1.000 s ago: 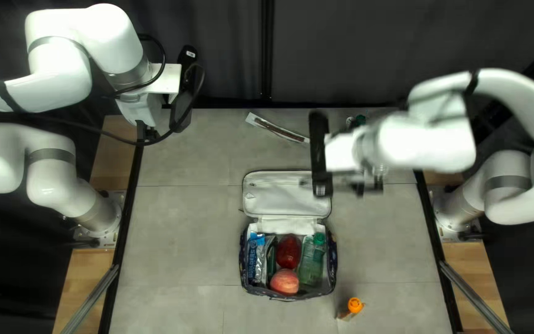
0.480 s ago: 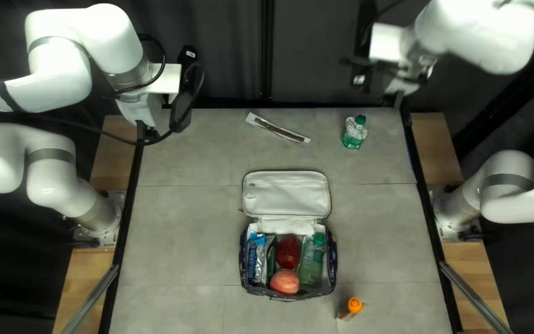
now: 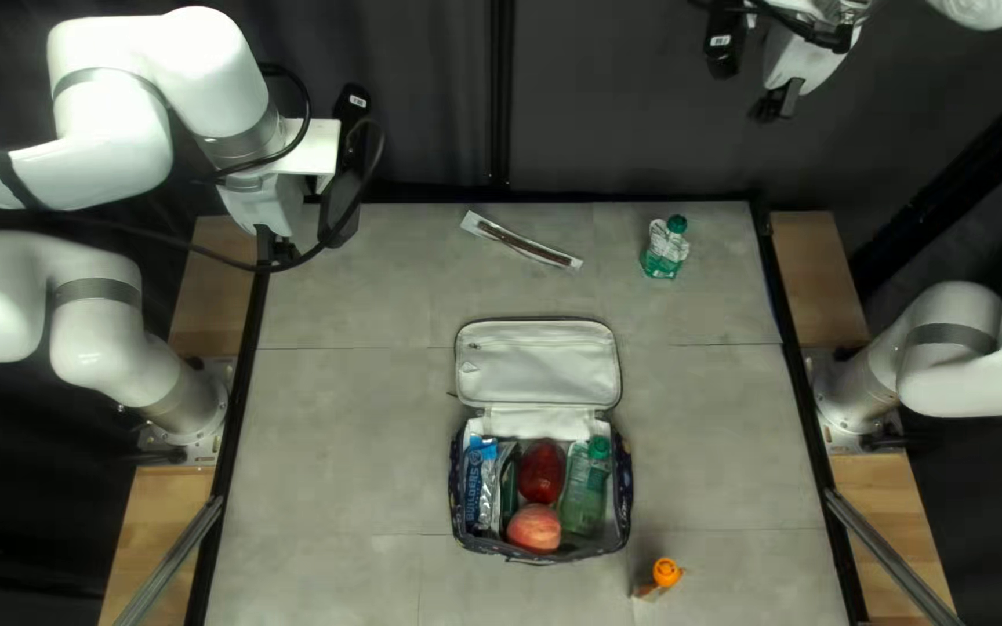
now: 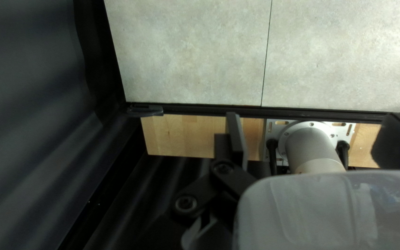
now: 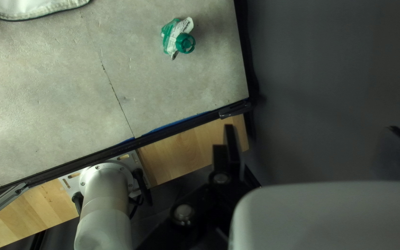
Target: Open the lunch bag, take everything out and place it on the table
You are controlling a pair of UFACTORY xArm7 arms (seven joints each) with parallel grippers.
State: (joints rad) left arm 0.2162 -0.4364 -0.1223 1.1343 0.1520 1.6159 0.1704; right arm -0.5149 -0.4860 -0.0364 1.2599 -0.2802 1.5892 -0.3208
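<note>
Grey table (image 3: 336,435), open lunch bag (image 3: 536,365) (lid flat), green bottle (image 3: 664,248), wrapped stick (image 3: 520,240), orange-capped bottle (image 3: 662,578)

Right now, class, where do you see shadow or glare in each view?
Top left view: faint shadow hugs the lunch bag; bright sheen on the left arm. Left wrist view: table brighter towards the right, pale glare at the right edge. Right wrist view: the green-capped pouch casts hardly any shadow.

My left tool (image 4: 311,119) hung with its fingers spread wide apart. Ahead of it lay the grey worktop (image 4: 193,52) (one thin seam (image 4: 266,52) ran across it), edged by a black frame (image 4: 193,107). Under the tool I saw a wooden ledge (image 4: 182,135) and a grey arm base (image 4: 309,149). A dark curtain (image 4: 30,86) hung beside them.
</note>
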